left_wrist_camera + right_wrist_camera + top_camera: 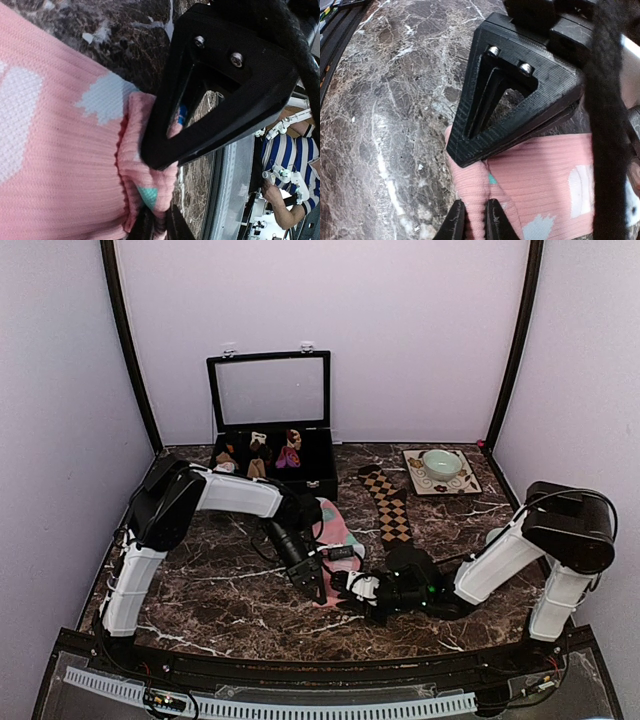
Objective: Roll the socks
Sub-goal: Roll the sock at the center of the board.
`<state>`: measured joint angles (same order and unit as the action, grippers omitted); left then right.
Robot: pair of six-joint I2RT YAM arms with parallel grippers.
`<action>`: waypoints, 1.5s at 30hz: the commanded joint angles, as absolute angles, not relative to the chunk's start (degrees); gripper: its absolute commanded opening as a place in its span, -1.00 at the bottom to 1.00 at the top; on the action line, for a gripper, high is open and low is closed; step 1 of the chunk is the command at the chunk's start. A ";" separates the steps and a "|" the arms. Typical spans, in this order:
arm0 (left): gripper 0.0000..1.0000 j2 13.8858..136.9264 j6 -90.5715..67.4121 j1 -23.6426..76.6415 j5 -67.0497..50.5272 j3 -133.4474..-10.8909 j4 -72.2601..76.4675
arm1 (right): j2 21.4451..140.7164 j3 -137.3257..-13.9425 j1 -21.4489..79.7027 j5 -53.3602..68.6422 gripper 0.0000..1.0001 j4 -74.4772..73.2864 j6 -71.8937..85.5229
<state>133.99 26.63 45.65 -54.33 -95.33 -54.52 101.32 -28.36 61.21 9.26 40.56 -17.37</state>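
Four fingers [250, 90] around pink sock [60, 165]

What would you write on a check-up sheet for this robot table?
Surface: dark brown marble-look tabletop, no spills seen.
Job's things: pink sock with mint and white marks, near end folded over; dark brown sock with tan diamond checks, flat beside it.
Clutter: black box with open clear lid, holding small sock bundles; green bowl on patterned square tile.
Grippers: left tool and right tool both pinch the pink sock's folded end.
Cables: black cable beside right wrist.
Surroundings: pale walls; person in striped shirt.
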 commanded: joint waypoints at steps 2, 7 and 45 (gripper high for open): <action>-0.60 131.21 30.00 45.42 -49.98 -92.25 -56.66 | 106.34 -29.89 59.44 9.89 -0.88 30.17 -11.49; -0.09 121.36 29.87 41.44 -53.24 -82.41 -49.25 | 105.66 -28.53 58.50 13.07 -1.00 28.69 -8.33; -0.38 115.87 44.82 51.33 -31.26 -77.45 -25.87 | 111.64 -30.99 46.14 32.87 -1.00 22.59 17.10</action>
